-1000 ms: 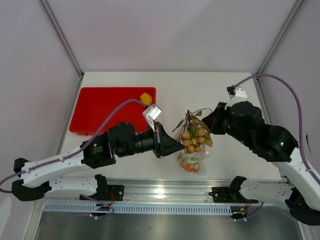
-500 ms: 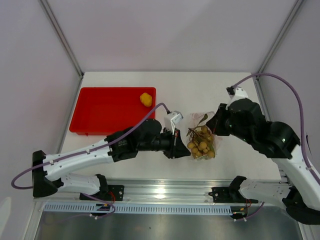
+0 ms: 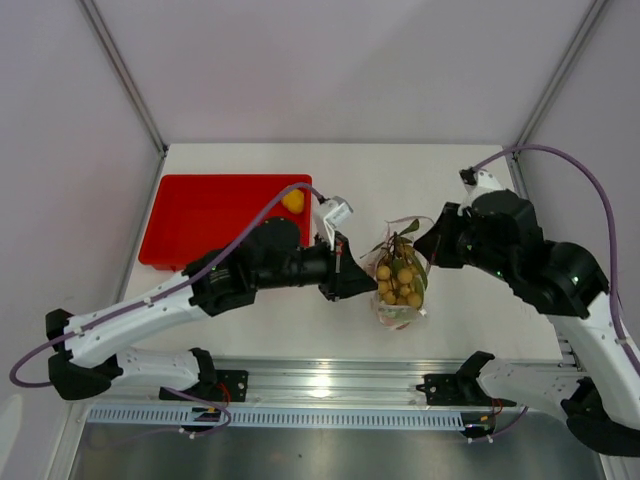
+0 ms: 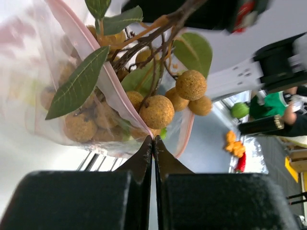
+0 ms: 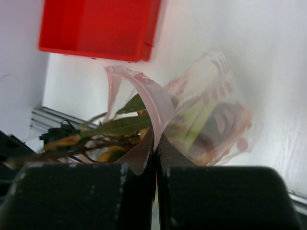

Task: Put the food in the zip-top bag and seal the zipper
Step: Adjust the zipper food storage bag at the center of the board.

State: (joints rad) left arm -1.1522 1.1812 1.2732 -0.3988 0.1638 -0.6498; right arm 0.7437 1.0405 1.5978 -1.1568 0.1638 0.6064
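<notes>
Zip-top bag [image 3: 398, 308] is held over the counter [image 3: 290, 325], right of the red tray [image 3: 200, 220]; your left jaws and right jaws are each pinched closed on its zipper [image 4: 115, 91], tan berries [image 4: 157, 111] poking out the mouth.

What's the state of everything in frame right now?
left pincer: shut on the zip-top bag mouth edge
right pincer: shut on the opposite mouth edge
zip-top bag: held open, food inside
zipper: unsealed
berries: in bag, stems and leaves poking out
yellow fruit: on red tray, not bagged
</notes>
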